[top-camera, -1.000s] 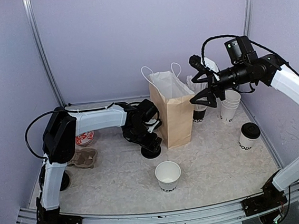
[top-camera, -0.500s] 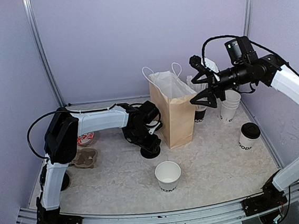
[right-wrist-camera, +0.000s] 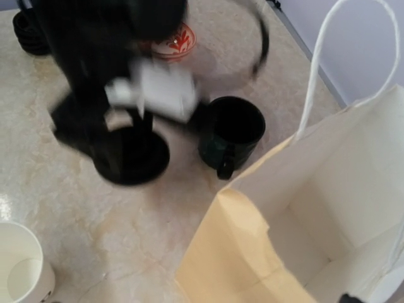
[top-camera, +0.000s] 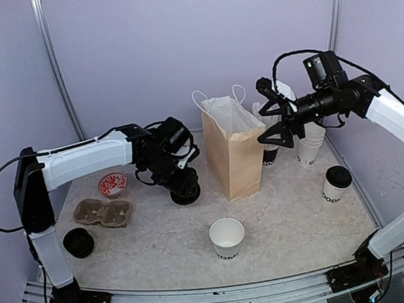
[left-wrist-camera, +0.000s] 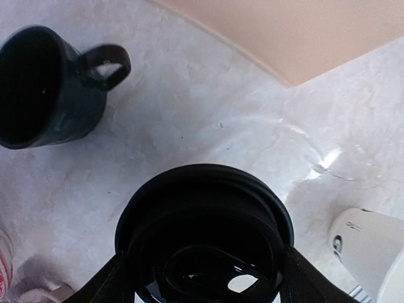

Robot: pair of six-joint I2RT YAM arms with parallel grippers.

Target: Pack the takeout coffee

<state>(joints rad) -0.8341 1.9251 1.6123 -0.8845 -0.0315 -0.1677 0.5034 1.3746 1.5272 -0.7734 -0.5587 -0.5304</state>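
saw a pale marbled worktop (top-camera: 295,221) carrying a brown paper bag (top-camera: 235,159), upright and open-mouthed, white inside. found the left end effector (top-camera: 182,188) low down, left of the bag, clamped on a black lid (left-wrist-camera: 205,214), with fingers (left-wrist-camera: 302,281) pressed against the rim on both sides; could not tell whether the lid touched the worktop. found the right end effector (top-camera: 265,113) raised just right of the bag's mouth, spread wide apart and holding nothing. noted a cardboard cup carrier (top-camera: 104,212) lying flat, well to the bag's left. spotted a stack of lidless white cups (top-camera: 310,141) right of the bag, toward the back. located the takeout coffee (top-camera: 336,183), white with a black lid and block lettering, standing upright, farther right of the bag and nearer the front. saw a lidless lettered cup (top-camera: 227,236) standing in front of the bag. noted a dark green mug (left-wrist-camera: 44,88) upright just left of the bag, apart from the lid. spotted a small red-patterned bowl (top-camera: 112,183) far left of the bag, behind the carrier.
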